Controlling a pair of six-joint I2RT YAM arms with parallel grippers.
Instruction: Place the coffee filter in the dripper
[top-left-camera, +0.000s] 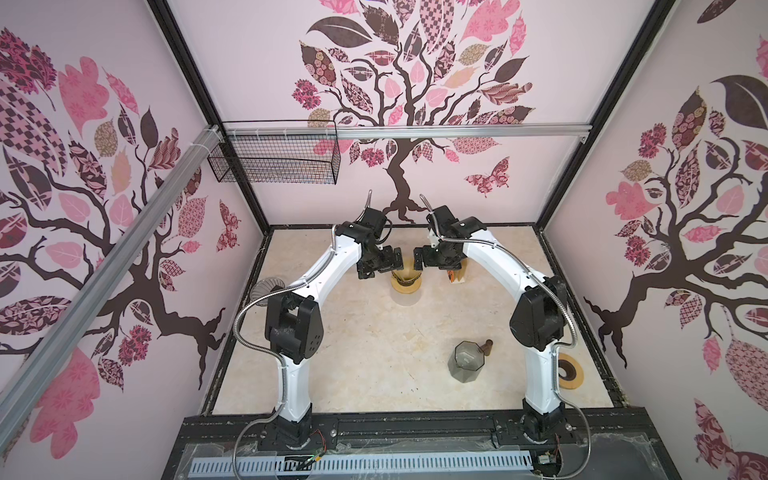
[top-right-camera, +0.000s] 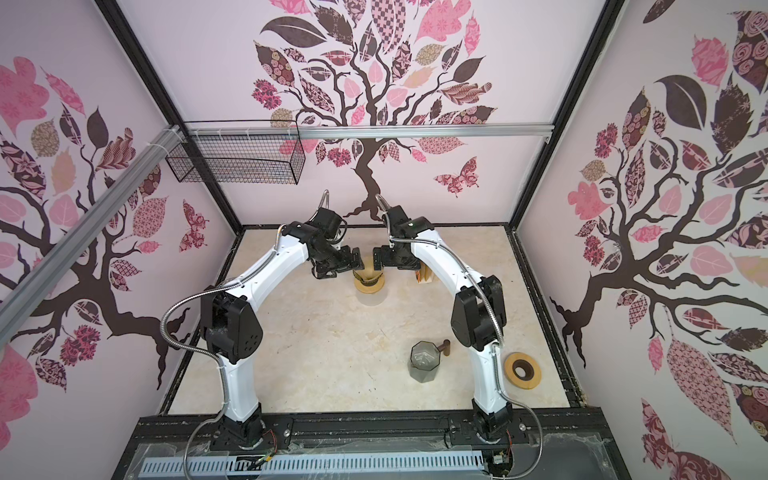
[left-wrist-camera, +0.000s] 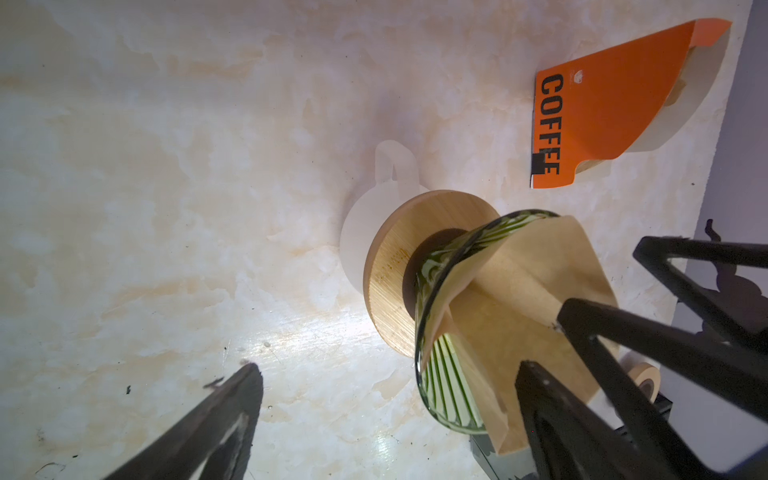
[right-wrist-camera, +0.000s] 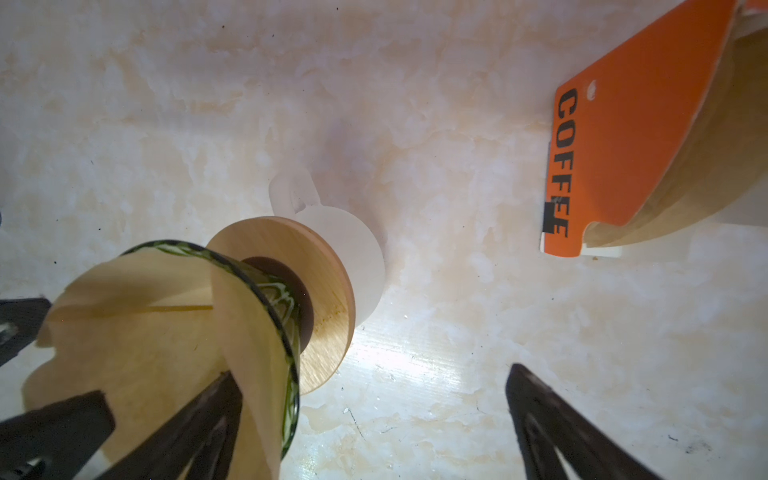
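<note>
Coffee filter (left-wrist-camera: 519, 282) sits half-folded in the dripper (left-wrist-camera: 440, 374), light floppy paper, left pincer (left-wrist-camera: 386, 370) and right pincer (right-wrist-camera: 372, 372) both spread either side; we'd pinch only its upstanding edge, sparing the fragile glass.

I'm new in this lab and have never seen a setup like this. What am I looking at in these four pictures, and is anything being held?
The left arm and right arm are robots on a marble-look table; each ends in two-fingered jaws. The two wide pictures come from one overhead camera pair; the close-ups from cameras on each wrist. At the back a green glass dripper sits on a wooden collar over a frosted cup, a brown paper filter in it. Beside it is an orange COFFEE box. Nearer the front: a grey glass jug and a spare wooden ring. Both jaws stand open beside the dripper, gripping nothing.
</note>
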